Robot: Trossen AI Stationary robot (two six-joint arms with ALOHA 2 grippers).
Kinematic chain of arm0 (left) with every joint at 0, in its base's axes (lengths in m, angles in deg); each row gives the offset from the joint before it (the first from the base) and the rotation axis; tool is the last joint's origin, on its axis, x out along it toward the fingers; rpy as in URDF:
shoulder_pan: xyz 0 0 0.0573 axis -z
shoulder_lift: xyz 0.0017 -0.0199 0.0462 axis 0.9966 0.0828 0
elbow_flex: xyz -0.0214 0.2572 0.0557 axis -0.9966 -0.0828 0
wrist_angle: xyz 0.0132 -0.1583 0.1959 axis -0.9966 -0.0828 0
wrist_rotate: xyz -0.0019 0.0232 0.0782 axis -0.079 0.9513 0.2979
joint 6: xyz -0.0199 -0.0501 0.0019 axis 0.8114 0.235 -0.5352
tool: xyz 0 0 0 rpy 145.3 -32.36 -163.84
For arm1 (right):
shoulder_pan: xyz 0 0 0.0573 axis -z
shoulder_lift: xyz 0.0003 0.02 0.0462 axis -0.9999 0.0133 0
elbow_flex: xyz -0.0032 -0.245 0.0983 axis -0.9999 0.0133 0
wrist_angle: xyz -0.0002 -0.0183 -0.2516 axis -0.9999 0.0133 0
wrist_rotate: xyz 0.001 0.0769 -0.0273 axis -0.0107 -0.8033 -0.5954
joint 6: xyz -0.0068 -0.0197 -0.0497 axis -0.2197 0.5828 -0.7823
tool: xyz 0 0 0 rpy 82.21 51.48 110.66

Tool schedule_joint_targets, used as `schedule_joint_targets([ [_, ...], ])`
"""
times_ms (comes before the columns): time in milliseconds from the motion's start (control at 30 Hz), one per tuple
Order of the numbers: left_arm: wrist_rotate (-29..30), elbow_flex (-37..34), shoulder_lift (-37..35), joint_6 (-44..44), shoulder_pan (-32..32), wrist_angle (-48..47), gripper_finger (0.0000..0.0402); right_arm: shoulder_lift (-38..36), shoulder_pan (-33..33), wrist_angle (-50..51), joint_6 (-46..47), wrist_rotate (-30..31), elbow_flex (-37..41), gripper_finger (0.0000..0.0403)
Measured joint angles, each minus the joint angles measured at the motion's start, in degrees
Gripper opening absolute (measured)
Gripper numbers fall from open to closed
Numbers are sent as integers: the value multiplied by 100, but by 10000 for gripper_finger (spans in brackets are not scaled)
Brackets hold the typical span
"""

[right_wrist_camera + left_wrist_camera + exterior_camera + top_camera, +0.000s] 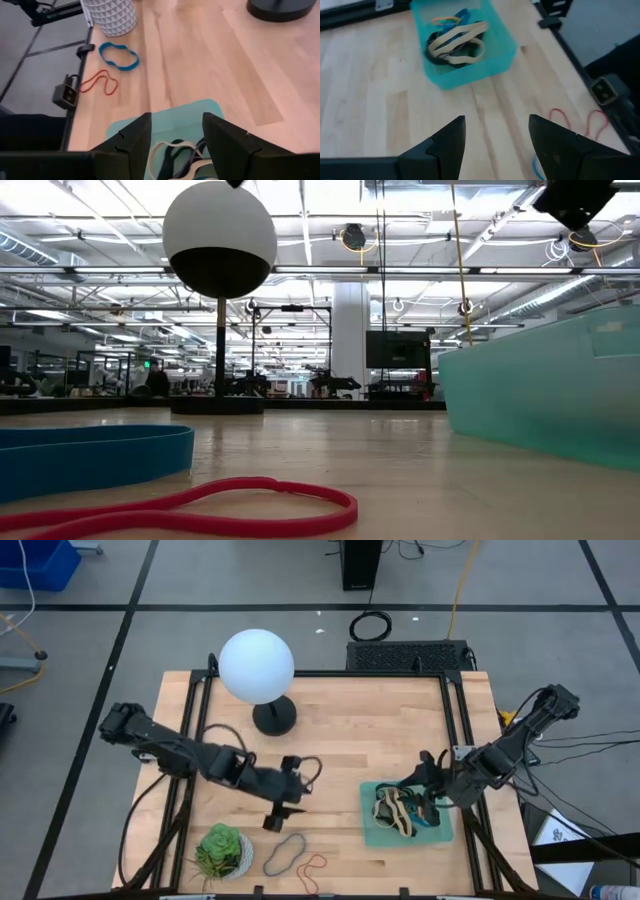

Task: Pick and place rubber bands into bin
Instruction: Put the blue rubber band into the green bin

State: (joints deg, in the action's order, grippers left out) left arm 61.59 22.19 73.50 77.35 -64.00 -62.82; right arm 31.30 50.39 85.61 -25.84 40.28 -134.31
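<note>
The mint-green bin (372,832) sits at the table's near right and holds several rubber bands (455,42): tan, black, blue and orange. On the wood near the front edge lie a blue band (119,55) and a red band (99,82), flat, beside the plant pot. My right gripper (176,120) hangs open above the bin's left part (190,112), with nothing between its fingers. My left gripper (496,125) is open over bare wood left of the bin, above and beyond the two loose bands, and it is empty as well.
A white pot with a green succulent (222,852) stands at the near left corner, next to the loose bands. A black lamp with a white globe (257,665) stands at the far left-centre. Bare wood lies between the lamp and the bin.
</note>
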Motion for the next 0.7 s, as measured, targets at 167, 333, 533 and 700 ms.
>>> schedule_joint_targets([
  [167,177,0,61,65,461,-80,225,0,194,41,-102,-4,22,169],
  [333,345,-1,297,466,643,-281,225,-2,339,48,-103,-9,27,169],
  [533,271,-2,925,582,775,-339,225,0,402,30,-65,-9,27,167],
  [700,187,0,1505,575,882,-232,225,2,406,32,70,-3,30,170],
])
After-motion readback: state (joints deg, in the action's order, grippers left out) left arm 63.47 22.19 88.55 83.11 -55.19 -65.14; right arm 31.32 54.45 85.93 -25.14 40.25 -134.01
